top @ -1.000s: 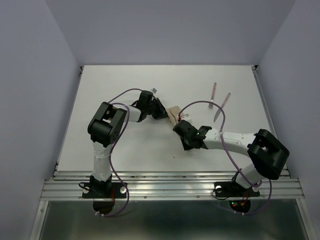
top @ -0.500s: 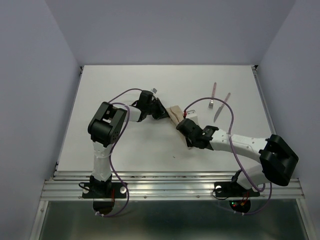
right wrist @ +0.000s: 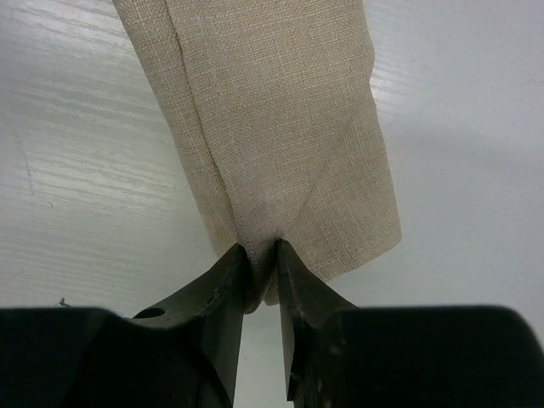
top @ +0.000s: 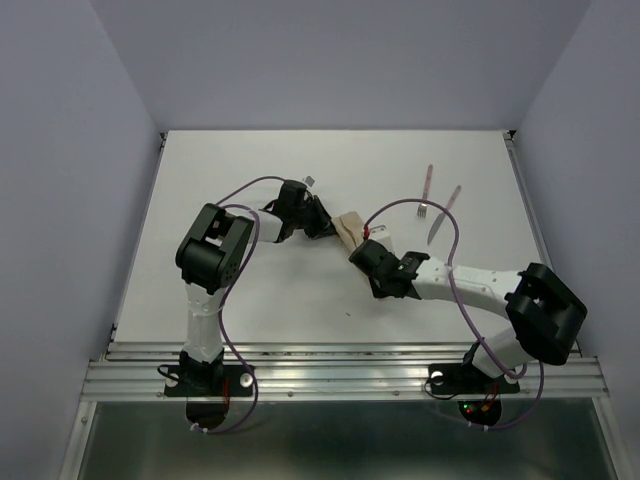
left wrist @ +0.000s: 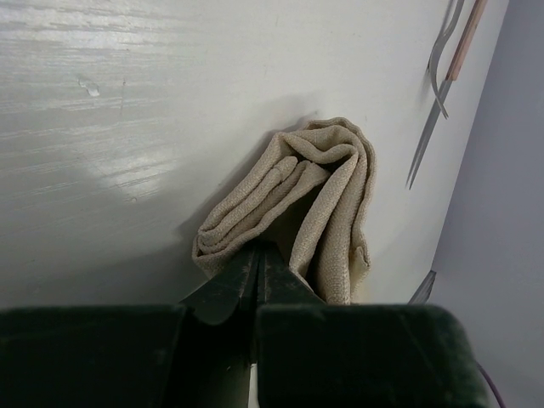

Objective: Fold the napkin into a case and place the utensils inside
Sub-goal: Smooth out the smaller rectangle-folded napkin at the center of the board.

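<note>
Both grippers clamp the folded napkin mid-table.
On the white table [top: 250, 300] the tan napkin [top: 350, 228] lies folded into a strip. The right gripper [right wrist: 259, 263] pinches a fold at one end. The left gripper [left wrist: 257, 255], jaws pressed together, apparently nips the other end. The fork [top: 427, 190] and knife [top: 445, 212] lie side by side, far right.

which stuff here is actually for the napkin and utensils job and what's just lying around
For the job:
- tan woven cloth napkin, folded, pinched by the left gripper and right gripper
- slim silver fork, pinkish-red handle
- slim silver knife, pinkish-red handle, beside the fork

Not part of it:
- white table
- purple cables on the arms
</note>
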`<state>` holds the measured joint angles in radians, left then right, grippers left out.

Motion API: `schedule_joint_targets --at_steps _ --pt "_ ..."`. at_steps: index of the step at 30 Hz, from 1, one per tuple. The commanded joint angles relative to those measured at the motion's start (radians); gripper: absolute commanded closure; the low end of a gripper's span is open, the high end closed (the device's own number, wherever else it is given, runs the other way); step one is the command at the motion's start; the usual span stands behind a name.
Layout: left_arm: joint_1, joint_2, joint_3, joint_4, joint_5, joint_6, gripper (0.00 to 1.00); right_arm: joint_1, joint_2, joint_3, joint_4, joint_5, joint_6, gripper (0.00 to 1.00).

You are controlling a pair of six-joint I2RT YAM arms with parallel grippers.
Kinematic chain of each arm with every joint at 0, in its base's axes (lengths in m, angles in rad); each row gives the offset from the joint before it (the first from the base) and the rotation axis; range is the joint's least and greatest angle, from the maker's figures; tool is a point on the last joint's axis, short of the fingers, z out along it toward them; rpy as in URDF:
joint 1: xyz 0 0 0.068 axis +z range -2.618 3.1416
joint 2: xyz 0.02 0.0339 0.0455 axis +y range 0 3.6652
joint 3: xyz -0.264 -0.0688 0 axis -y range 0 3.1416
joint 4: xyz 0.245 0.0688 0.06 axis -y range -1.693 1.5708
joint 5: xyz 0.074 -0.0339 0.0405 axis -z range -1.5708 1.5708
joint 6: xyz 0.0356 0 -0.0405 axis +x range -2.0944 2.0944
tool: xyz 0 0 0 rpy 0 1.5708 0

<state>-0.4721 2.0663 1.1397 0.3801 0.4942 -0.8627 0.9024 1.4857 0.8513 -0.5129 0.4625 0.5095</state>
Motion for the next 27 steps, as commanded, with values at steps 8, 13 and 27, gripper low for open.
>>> schedule_joint_targets --at_steps 8,13,27 --pt "-0.007 -0.110 0.077 -0.246 -0.126 0.079 0.66 -0.005 -0.110 0.158 -0.049 -0.008 -0.028 0.63" --pt "-0.005 -0.130 0.190 -0.461 -0.262 0.154 0.64 -0.045 -0.084 0.239 -0.020 -0.007 -0.061 0.63" --pt "0.046 -0.201 0.204 -0.577 -0.349 0.189 0.70 -0.189 0.221 0.492 0.175 -0.211 -0.149 0.64"
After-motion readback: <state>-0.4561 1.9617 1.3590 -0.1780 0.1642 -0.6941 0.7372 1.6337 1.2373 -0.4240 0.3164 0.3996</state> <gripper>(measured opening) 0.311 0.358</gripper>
